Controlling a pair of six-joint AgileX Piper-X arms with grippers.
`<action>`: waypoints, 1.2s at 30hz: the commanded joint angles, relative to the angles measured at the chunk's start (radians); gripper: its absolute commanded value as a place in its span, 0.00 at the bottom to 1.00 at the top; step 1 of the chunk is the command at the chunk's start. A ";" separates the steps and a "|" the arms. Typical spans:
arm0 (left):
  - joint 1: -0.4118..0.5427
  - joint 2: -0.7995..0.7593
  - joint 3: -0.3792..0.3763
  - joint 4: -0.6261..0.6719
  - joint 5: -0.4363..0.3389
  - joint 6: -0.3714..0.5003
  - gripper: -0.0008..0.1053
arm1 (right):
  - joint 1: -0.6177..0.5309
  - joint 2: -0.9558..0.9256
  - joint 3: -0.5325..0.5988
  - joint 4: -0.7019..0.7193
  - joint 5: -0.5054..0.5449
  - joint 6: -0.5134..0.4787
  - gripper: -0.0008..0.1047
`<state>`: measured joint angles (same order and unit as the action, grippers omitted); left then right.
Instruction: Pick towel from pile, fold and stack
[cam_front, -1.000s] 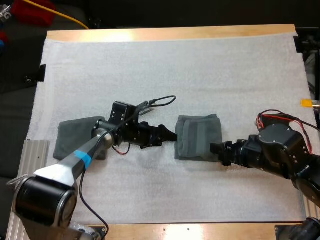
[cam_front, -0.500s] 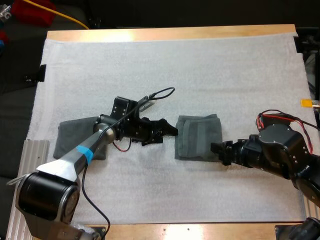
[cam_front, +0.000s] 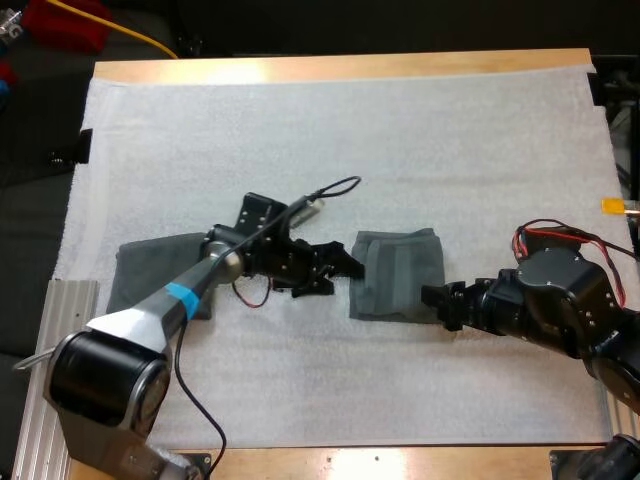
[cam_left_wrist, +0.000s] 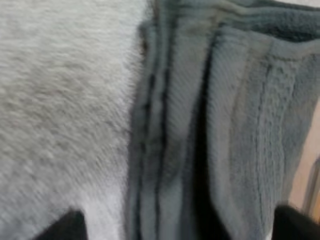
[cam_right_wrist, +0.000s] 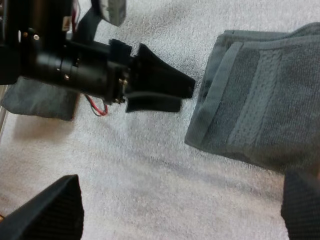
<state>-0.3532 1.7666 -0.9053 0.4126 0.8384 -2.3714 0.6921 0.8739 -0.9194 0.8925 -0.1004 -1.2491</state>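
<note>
A folded dark grey-green towel (cam_front: 397, 273) lies in the middle of the mat. My left gripper (cam_front: 345, 275) is open at its left edge, fingers spread to either side of the folded layers (cam_left_wrist: 210, 125). My right gripper (cam_front: 433, 301) is open by the towel's near right corner, and the towel (cam_right_wrist: 260, 100) lies just ahead of its fingers (cam_right_wrist: 50, 207). The left gripper (cam_right_wrist: 165, 85) points at the towel's left edge in the right wrist view. A second grey-green towel (cam_front: 145, 275) lies at the mat's left, partly under my left arm.
The white mat (cam_front: 330, 130) covers the table, with open room behind and in front of the towels. A metal rail (cam_front: 60, 310) runs along the near left edge.
My left gripper has moved a little to the right, up to the folded towel's left edge, and its wrist has turned. The right arm and both towels have stayed put.
</note>
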 joint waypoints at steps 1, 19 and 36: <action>-0.023 0.009 -0.022 0.016 -0.019 -0.004 0.68 | -0.002 -0.005 -0.008 0.003 0.011 -0.003 0.75; -0.146 0.185 -0.311 0.326 -0.046 -0.004 0.67 | -0.002 -0.005 -0.008 0.010 0.011 -0.003 0.75; -0.171 0.190 -0.335 0.320 -0.040 0.115 0.01 | -0.002 -0.005 -0.008 0.010 0.011 -0.003 0.75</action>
<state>-0.5221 1.9622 -1.2368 0.7323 0.7953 -2.2763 0.6921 0.8739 -0.9194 0.8996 -0.1004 -1.2491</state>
